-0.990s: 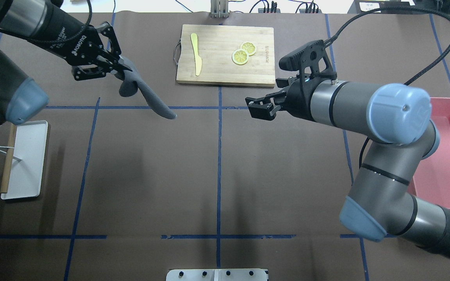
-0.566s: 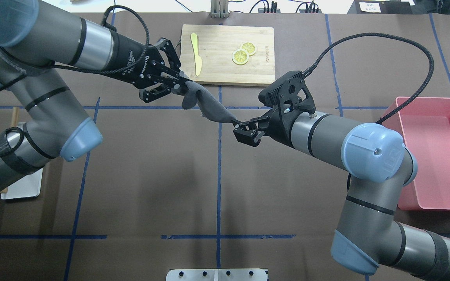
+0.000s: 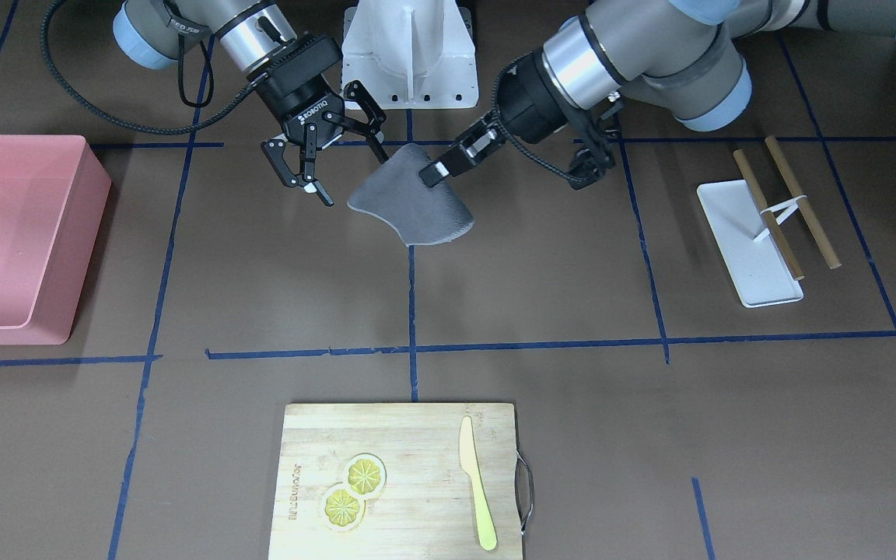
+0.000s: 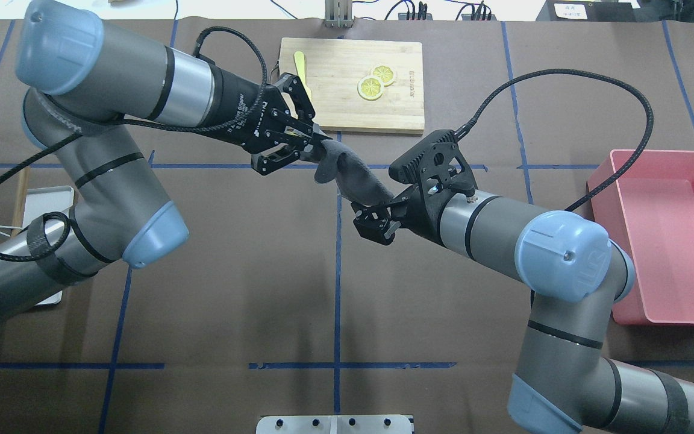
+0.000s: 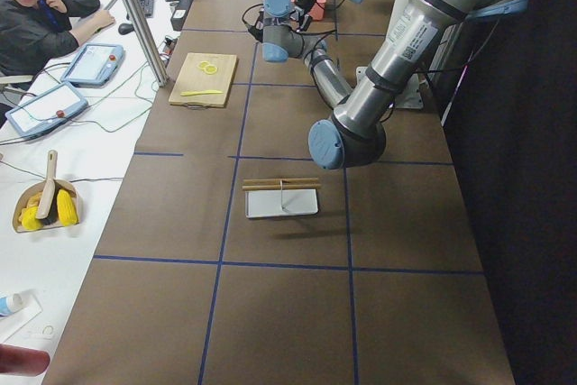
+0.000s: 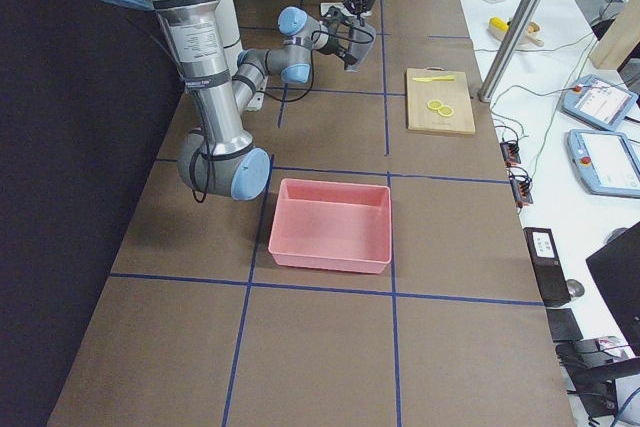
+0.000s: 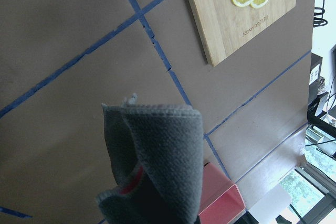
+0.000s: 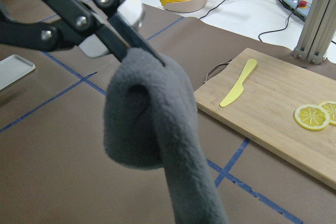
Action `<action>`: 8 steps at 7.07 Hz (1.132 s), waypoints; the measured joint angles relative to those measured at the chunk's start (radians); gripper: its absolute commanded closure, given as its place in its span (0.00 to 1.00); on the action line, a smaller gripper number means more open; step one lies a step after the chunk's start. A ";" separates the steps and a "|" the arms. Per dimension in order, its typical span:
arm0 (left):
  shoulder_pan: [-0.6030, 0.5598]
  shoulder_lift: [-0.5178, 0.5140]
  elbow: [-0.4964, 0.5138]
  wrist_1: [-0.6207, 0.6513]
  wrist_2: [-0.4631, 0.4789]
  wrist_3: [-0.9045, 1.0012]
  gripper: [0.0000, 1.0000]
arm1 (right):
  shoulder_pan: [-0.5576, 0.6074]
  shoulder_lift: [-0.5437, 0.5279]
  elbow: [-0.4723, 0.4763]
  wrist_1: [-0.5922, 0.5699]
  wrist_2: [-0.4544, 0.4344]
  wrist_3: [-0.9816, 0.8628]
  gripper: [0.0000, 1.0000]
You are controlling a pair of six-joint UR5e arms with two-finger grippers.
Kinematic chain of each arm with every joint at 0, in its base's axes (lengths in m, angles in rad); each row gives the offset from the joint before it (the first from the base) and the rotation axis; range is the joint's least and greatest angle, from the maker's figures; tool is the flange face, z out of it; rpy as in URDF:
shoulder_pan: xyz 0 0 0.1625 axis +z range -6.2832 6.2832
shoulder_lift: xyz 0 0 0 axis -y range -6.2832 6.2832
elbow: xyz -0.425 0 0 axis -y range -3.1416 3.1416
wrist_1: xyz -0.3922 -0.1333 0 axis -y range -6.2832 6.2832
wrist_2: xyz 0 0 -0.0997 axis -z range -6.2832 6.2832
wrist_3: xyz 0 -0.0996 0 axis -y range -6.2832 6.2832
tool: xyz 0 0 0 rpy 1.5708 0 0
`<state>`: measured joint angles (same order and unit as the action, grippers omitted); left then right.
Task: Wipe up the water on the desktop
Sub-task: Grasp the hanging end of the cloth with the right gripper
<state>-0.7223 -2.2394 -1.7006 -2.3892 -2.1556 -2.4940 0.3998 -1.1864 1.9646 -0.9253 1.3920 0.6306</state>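
A grey cloth (image 4: 353, 181) hangs over the dark-brown desktop (image 4: 232, 271) with its blue tape grid, near the centre line. My left gripper (image 4: 321, 143) is shut on the cloth's upper corner, as the front view (image 3: 436, 167) and the right wrist view (image 8: 152, 56) also show. My right gripper (image 4: 370, 221) is open, and its jaws stand at the cloth's lower hanging end. In the front view (image 3: 355, 180) one finger touches the edge of the cloth (image 3: 417, 206). The cloth shows in the left wrist view (image 7: 157, 156) and the right wrist view (image 8: 152, 129). I see no water on the desktop.
A bamboo cutting board (image 4: 383, 108) with a yellow knife (image 4: 302, 63) and lemon slices (image 4: 374, 84) lies at the far centre. A pink bin (image 4: 666, 235) stands at the right. A white tray (image 3: 751, 241) with wooden sticks lies at the left.
My left arm has carried the cloth to the right, to the centre line. My right gripper has moved left and nearer the robot, to the cloth's lower end.
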 measured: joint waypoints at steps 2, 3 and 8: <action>0.013 -0.002 0.001 0.000 0.010 -0.002 0.96 | -0.019 0.006 -0.001 -0.002 -0.021 0.000 0.04; 0.016 -0.002 0.001 0.001 0.011 -0.002 0.96 | -0.021 0.008 -0.001 -0.003 -0.023 0.001 0.19; 0.017 -0.002 0.001 -0.001 0.011 0.000 0.95 | -0.022 0.008 0.001 -0.005 -0.024 0.016 1.00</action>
<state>-0.7057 -2.2411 -1.6997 -2.3898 -2.1445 -2.4944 0.3774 -1.1782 1.9656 -0.9299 1.3683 0.6463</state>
